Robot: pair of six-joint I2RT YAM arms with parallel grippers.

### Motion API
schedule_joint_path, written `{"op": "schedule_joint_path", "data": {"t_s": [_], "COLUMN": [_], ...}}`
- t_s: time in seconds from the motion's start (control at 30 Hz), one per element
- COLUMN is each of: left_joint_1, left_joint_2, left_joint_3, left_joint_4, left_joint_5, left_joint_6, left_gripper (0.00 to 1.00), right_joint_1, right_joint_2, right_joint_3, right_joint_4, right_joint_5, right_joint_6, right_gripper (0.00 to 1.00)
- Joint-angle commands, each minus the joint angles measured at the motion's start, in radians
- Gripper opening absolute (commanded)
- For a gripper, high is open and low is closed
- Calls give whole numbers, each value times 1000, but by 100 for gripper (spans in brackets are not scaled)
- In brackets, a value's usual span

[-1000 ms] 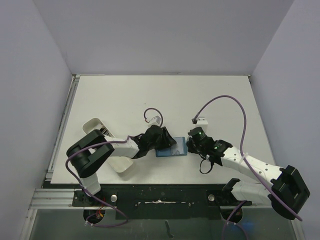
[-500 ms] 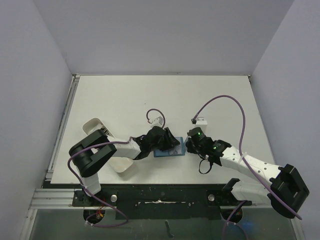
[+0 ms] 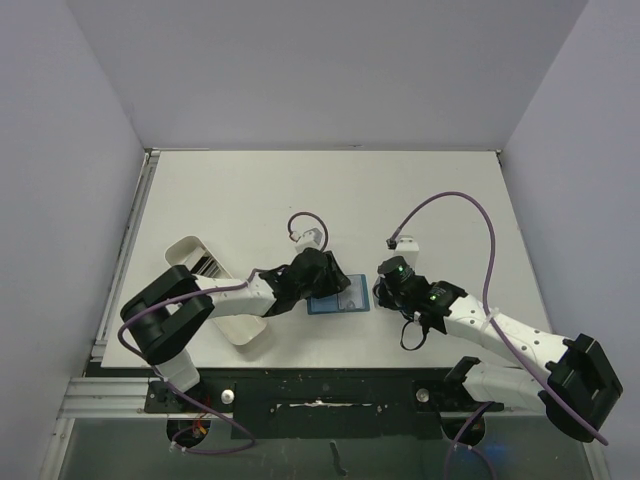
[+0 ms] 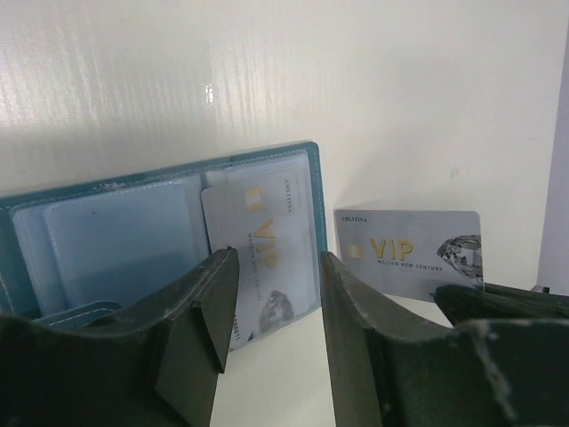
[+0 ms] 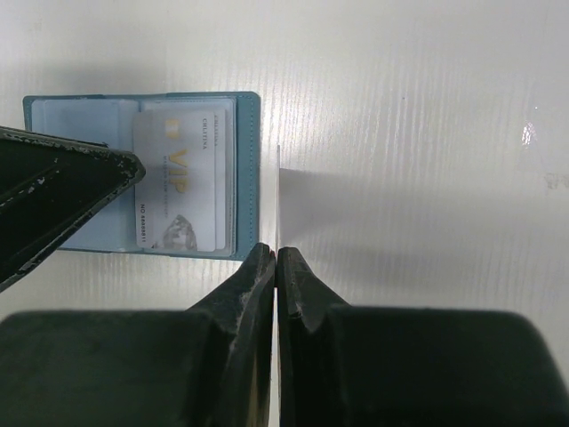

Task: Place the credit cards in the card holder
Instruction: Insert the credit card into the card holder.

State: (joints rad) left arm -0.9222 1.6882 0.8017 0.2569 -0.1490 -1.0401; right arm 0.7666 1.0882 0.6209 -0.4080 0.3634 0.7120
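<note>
The teal card holder (image 3: 338,299) lies open on the table between both arms. Two overlapping pale credit cards, the top one with gold VIP lettering, sit in its right clear sleeve (image 5: 182,182). My left gripper (image 4: 277,267) hovers part open over the holder's middle, with nothing between its fingers. Just right of the holder, my right gripper (image 5: 276,253) is shut on a third credit card (image 4: 409,253). It holds that card upright on its long edge. In the right wrist view this card (image 5: 277,196) shows edge-on as a thin line.
A long white oblong tray (image 3: 192,252) lies under the left arm at the table's left side. Purple cables loop above both wrists (image 3: 455,200). The left gripper's dark finger (image 5: 53,187) covers the holder's left half in the right wrist view.
The left arm's elbow has swung a little to the left and its wrist has shifted slightly over the holder. The right gripper and its card have barely moved.
</note>
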Motion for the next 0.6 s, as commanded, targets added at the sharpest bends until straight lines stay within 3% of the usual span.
{"op": "schedule_joint_path", "data": {"t_s": [0.0,0.57], "left_joint_1": [3,0], "left_joint_2": [-22,69], "left_joint_3": [36,52], "left_joint_4": [-36,13], "left_joint_5": [-36,12], "left_joint_6": [29,-25], "left_gripper": [40,41], "right_joint_1": [4,6], "right_joint_2": [-11,6], "right_joint_3": [30,10], "right_joint_4": [30,87], "right_joint_5": [27,-11], "right_joint_6": [6,8], "right_gripper": [0,0]}}
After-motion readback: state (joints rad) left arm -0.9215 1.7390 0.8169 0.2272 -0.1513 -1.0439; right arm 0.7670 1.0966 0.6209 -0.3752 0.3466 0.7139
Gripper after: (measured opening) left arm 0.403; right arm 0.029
